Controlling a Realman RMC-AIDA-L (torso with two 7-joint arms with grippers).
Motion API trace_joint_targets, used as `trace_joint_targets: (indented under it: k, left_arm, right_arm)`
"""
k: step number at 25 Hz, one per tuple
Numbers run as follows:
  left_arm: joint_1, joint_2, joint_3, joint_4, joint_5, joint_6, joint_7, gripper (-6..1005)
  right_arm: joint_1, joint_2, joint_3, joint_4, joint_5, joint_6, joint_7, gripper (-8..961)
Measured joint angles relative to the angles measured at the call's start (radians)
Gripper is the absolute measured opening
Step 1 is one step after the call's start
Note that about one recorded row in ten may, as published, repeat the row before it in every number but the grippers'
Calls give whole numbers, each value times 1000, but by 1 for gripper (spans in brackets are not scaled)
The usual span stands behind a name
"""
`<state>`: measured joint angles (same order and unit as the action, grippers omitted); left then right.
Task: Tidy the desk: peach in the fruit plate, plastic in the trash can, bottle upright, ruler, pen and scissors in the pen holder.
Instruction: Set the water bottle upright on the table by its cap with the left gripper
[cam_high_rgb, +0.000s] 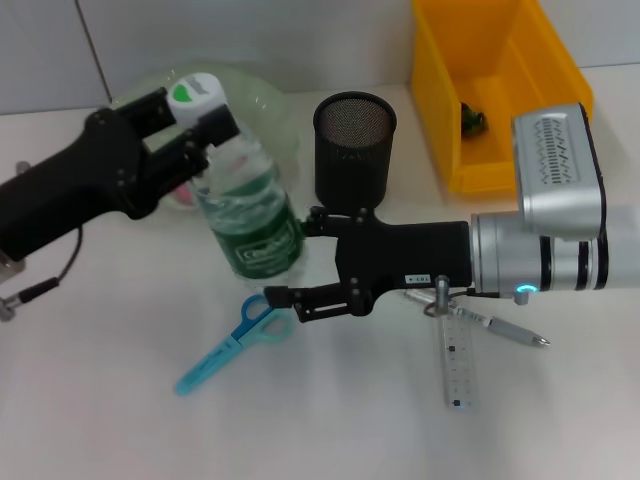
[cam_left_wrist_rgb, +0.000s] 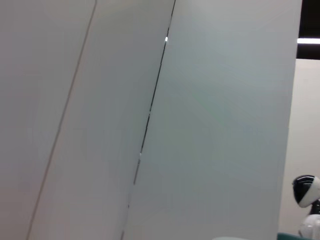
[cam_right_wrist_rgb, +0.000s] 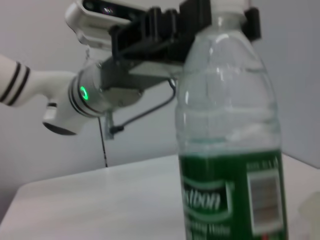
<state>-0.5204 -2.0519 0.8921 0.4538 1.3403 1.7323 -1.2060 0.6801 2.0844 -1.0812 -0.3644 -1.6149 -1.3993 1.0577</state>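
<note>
**Bottle held at the neck, second claw close by its base**

The left claw (cam_high_rgb: 195, 125) is clenched round the neck of the bottle (cam_high_rgb: 248, 215), just under the white cap, and the bottle hangs tilted above the bench (cam_high_rgb: 120, 420). The right claw (cam_high_rgb: 305, 265) sits low beside the bottle's green label, its fingers spread apart with one near the label and the other lower, clear of the bench, gripping nothing.

Just below the right claw lie the scissors (cam_high_rgb: 232, 342), blue-handled, flat on the bench. Behind that claw's wrist are the ruler (cam_high_rgb: 458, 360) and the pen (cam_high_rgb: 495, 325), the pen crossing over the ruler's far end. The pen holder (cam_high_rgb: 354, 148), black mesh, stands just beyond the right claw, and the yellow bin (cam_high_rgb: 500, 90) farther off past its arm.

The right wrist view shows the bottle (cam_right_wrist_rgb: 230, 145) up close: clear ribbed plastic, green label, water line near the label's top, and the left claw (cam_right_wrist_rgb: 200, 20) pinching its neck. The head view alone shows the bench items. The left wrist view shows mostly wall panels.
</note>
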Motion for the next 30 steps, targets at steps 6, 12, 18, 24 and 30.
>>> trace_joint_targets:
  k: [6, 12, 18, 24, 30]
  left_arm:
    - [8, 21, -25, 0, 0, -14, 5, 447]
    - [17, 20, -32, 0, 0, -54, 33, 447]
    - [37, -8, -32, -4, -2, -152, 138, 447]
    - [45, -18, -33, -25, -14, -212, 202, 447]
    - [50, -17, -33, -90, -67, -272, 284, 446]
  right_arm:
    - [-30, -1, -5, 1, -2, 45, -7, 823]
    - [-73, -3, 12, -21, 13, 58, -18, 823]
    - [-142, -5, 111, -68, 98, 34, -41, 823]
    - [-182, -5, 166, -70, 211, 19, -86, 823]
    - [-210, -5, 224, -62, 328, -2, -107, 823]
